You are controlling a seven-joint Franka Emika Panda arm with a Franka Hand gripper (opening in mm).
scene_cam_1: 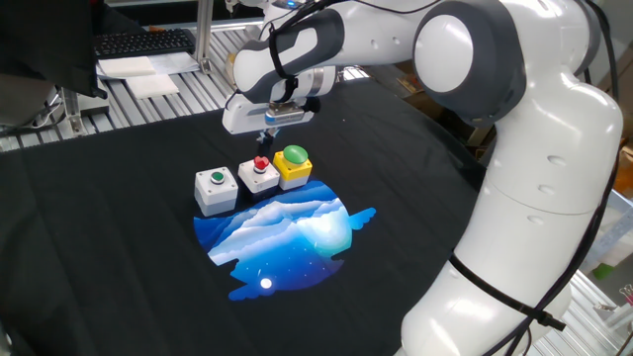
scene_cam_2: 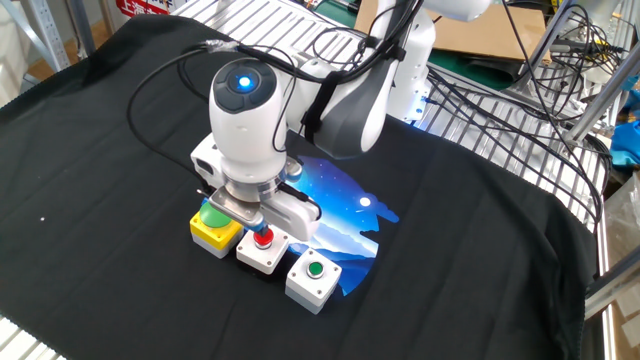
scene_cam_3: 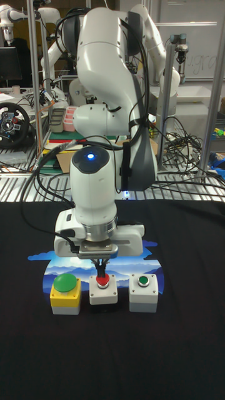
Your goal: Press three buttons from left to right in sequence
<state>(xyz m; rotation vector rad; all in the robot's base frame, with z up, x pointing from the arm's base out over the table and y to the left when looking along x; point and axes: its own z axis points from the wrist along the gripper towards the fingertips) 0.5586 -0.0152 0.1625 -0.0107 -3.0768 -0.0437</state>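
The gripper (scene_cam_3: pixel 100 273), fingertips together to form one narrow point, is hovering directly over the red button (scene_cam_3: pixel 101 282), the middle of three buttons lined up on the black cloth (scene_cam_1: pixel 119 257), seemingly ready for pressing.

Counter (scene_cam_1: pixel 119 257): covered in plain black cloth, carrying a printed patch (scene_cam_1: pixel 282 237) in deep blue, pale blue and white, patterned like clouds or mountains. Beside the patch stand three boxes. Grey box with small green button (scene_cam_1: pixel 215 188): light grey body, green cap. Grey box with red button (scene_cam_1: pixel 259 174): same grey, red cap. Yellow box with large green dome (scene_cam_1: pixel 294 165): yellow body, green dome. Arm (scene_cam_1: pixel 514 188): white shells with grey joints; a blue light (scene_cam_2: pixel 240 78) glows above the boxes.
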